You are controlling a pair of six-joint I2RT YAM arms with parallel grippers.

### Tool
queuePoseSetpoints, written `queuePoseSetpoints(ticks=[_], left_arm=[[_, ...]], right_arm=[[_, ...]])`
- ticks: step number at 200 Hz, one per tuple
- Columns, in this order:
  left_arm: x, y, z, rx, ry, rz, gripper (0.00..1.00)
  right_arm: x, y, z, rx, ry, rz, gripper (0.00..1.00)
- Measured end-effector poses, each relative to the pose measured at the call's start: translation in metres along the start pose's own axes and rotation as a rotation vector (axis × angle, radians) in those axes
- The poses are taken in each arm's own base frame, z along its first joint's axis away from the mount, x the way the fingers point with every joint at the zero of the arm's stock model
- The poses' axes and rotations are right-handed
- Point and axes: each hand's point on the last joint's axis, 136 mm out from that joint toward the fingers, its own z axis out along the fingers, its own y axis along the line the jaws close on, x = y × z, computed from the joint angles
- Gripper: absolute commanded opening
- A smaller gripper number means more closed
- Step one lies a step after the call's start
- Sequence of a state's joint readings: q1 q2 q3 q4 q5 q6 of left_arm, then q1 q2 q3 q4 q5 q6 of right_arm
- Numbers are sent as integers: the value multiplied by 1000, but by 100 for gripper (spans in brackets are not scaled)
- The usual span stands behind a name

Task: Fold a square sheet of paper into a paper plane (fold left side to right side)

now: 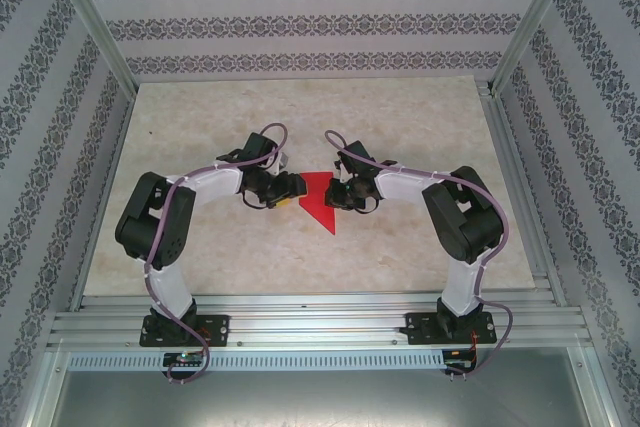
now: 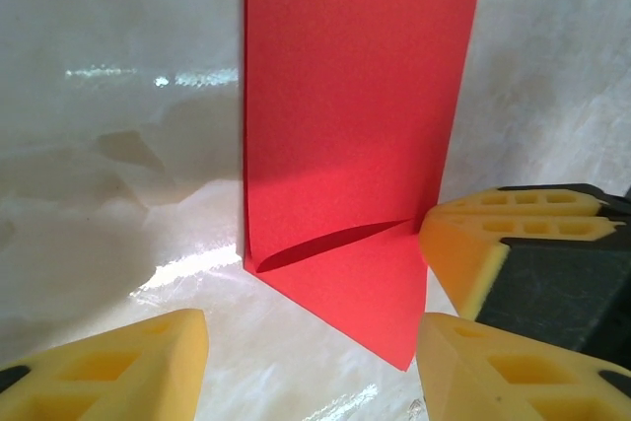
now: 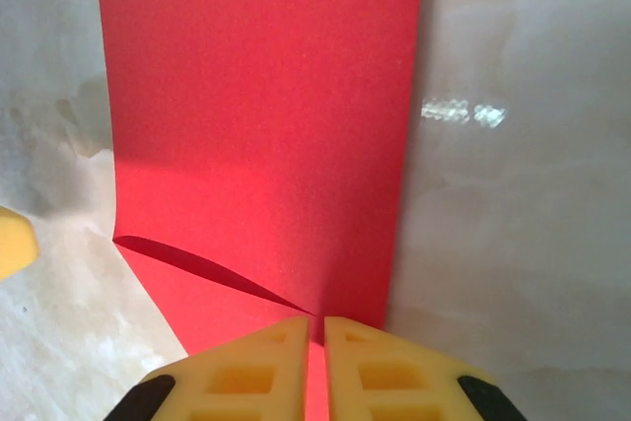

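The square sheet of paper (image 1: 318, 202) is bright red and lies folded over on the pale table between the two arms. Its upper layer (image 2: 345, 125) stands a little off the lower one, with a dark gap at the fold. My right gripper (image 3: 315, 367) is shut on the paper's (image 3: 266, 115) near edge, and red shows between its yellow fingers (image 3: 246, 372). From the left, my left gripper (image 2: 311, 372) faces the paper's pointed corner, open, its fingers (image 2: 128, 362) touching nothing. In the top view the left gripper (image 1: 290, 190) and the right gripper (image 1: 340, 195) flank the paper. The paper plane is out of view.
The marbled tabletop (image 1: 300, 117) is bounded by aluminium rails (image 1: 300, 317) at the near edge and upright posts (image 1: 90, 17) at the back corners. Patterned walls (image 1: 300, 27) close it in. The right gripper's yellow finger (image 2: 493, 234) sits close to my left fingers.
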State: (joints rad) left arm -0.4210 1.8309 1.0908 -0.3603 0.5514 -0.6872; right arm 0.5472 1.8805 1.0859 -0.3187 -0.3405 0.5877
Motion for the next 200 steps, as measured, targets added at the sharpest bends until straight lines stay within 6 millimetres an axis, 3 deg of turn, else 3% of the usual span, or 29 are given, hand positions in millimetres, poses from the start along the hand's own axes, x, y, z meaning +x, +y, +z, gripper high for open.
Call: queuePoseSetpoints(ticks=[108,163,200], left_arm=[[0,-6,23,20,44,-25,47],[3,-10,28,24,55,-32,29],[1,-13,28,30,49,-45,17]], right_arm=[[-1,-3,-1,5,-2,-7,13],[-2,-3,-1,6,-3,-9,14],[-6,-5,-13,37,-49,-50,26]])
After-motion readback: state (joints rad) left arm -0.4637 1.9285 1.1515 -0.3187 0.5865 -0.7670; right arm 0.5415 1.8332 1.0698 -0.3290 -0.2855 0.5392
